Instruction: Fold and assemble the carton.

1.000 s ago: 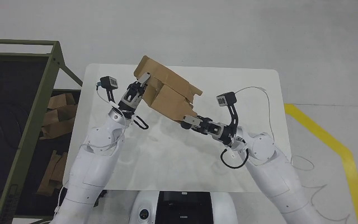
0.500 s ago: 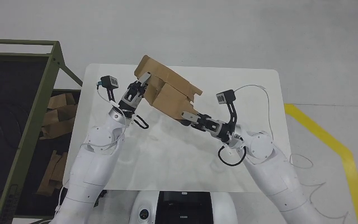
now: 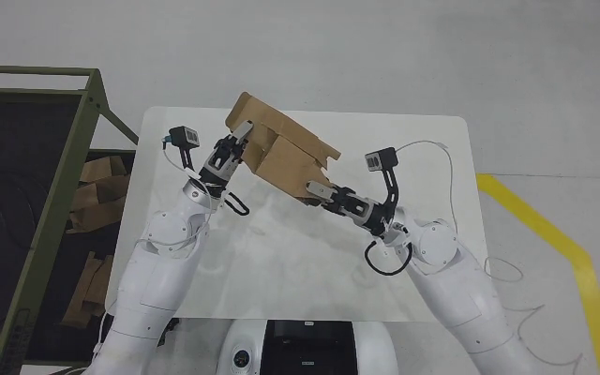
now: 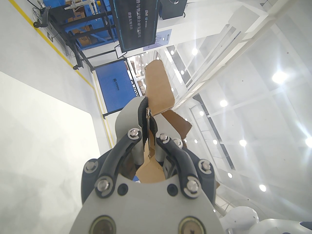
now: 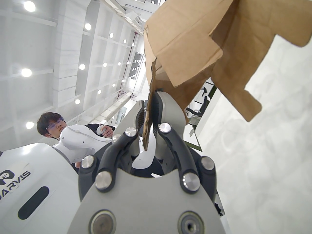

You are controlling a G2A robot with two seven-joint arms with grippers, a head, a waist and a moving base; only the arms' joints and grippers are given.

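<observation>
A brown cardboard carton (image 3: 281,150) hangs above the white table (image 3: 412,141), half unfolded, with loose flaps sticking out. My left gripper (image 3: 239,142) is shut on a flap at the carton's left end; in the left wrist view its black pads (image 4: 143,113) pinch the thin cardboard edge, and the carton's rounded flap (image 4: 158,86) rises beyond. My right gripper (image 3: 314,190) is shut on the carton's near right edge. In the right wrist view the carton (image 5: 195,37) spreads out past my right gripper (image 5: 149,108), its open flaps hanging free.
A green metal cart (image 3: 56,187) with flat cardboard blanks (image 3: 94,197) stands to the left of the table. A thin white cable (image 3: 441,159) lies on the table's right side. A yellow floor line (image 3: 534,225) runs at the right.
My right gripper has moved slightly up and left along with the carton's near edge. The left gripper holds still.
</observation>
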